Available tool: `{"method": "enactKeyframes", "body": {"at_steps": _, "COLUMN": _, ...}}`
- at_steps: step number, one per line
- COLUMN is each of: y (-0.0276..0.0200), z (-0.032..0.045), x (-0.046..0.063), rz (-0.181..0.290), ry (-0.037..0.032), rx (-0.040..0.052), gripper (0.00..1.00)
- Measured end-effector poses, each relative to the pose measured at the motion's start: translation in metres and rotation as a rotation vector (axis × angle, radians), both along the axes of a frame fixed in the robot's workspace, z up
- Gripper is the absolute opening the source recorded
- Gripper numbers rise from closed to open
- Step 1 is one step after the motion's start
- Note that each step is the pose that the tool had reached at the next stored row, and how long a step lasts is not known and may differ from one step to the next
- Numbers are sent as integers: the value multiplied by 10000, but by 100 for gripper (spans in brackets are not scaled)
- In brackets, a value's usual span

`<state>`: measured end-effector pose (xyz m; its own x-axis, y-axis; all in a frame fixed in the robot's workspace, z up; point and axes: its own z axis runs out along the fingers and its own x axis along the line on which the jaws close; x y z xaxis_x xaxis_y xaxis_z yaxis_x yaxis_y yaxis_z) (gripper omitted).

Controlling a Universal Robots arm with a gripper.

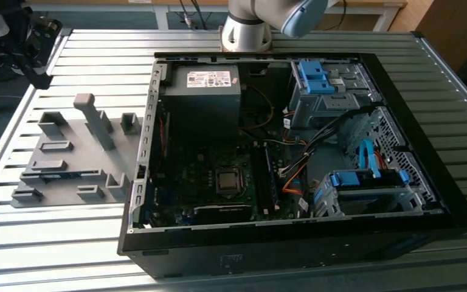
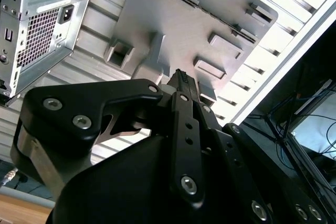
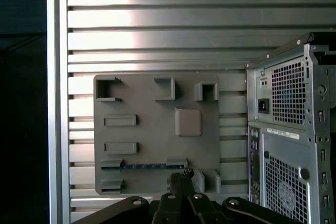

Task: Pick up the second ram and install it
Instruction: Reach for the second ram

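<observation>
Presently the end effector hangs above the grey holder tray, closed narrow and holding nothing, while the second ram sits in a slot of that tray, beside the computer case.

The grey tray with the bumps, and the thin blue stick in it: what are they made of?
The grey tray looks like plastic: it is a dull, even grey with no shine and has blocky moulded shapes. The blue stick stands on edge in one of its slots. Its thin, stiff, dark blue strip suggests circuit board, though that is a guess from this angle.
</observation>
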<state>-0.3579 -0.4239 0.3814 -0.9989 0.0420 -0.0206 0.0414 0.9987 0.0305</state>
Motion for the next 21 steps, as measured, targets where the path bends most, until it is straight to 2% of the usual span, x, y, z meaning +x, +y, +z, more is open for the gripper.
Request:
{"method": "enactKeyframes", "body": {"at_steps": 8, "y": -2, "z": 0, "x": -102, "rz": 0, "ry": 1, "rx": 0, "gripper": 11}}
{"method": "enactKeyframes", "body": {"at_steps": 14, "y": -25, "z": -1, "x": -160, "rz": 0, "ry": -1, "rx": 0, "gripper": 11}}
{"method": "enactKeyframes", "body": {"at_steps": 18, "y": -68, "z": -2, "x": -198, "rz": 0, "ry": 0, "rx": 1, "gripper": 11}}
{"method": "enactKeyframes", "body": {"at_steps": 21, "y": -125, "z": -3, "x": -227, "rz": 0, "ry": 0, "rx": 0, "gripper": 11}}
